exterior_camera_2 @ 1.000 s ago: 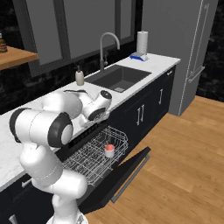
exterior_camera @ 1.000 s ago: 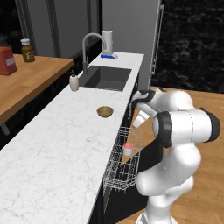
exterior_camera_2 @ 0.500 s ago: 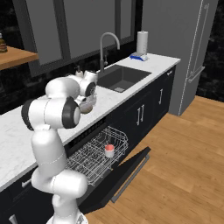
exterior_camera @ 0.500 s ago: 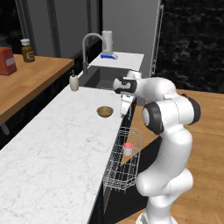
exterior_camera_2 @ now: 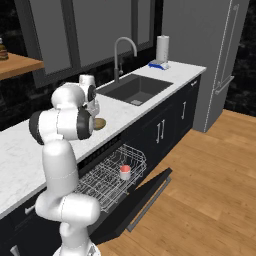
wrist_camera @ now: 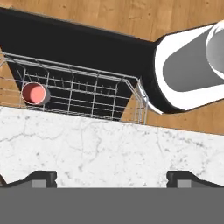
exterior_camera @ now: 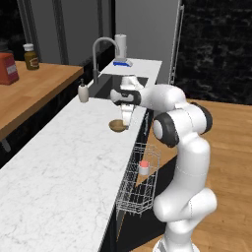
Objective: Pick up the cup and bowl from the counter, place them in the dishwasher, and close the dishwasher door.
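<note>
The tool [exterior_camera: 125,119] has swung over one bowl [exterior_camera: 117,125]; one cup [exterior_camera_2: 125,172] sits racked.

arm [exterior_camera: 184,162]: glossy white rounded links | joints: dark grey bands | gripper [exterior_camera: 126,114]: white, dark tips

claw [exterior_camera: 126,117]: jaws spread wide, pointed down over the counter [exterior_camera: 64,167], just above and beside the bowl [exterior_camera: 117,125]. under the claw: bare marble between the fingertips [wrist_camera: 41,177]. beyond the claw, toward the sink [exterior_camera: 112,91]: soap bottle [exterior_camera: 83,92] and faucet [exterior_camera: 101,54] stand near the basin's edge; paper towel roll [exterior_camera: 120,49] further back. behind the claw, along the slab: open marble. off the counter edge, below the claw: pulled-out wire rack [exterior_camera_2: 112,175] with the cup [exterior_camera_2: 125,172] upright in it, free rack space around the cup. dishwasher door [exterior_camera_2: 145,197] lies lowered over the wooden floor [exterior_camera_2: 210,185]. the robot's own arm [exterior_camera: 172,118] stands over the rack side.
</note>
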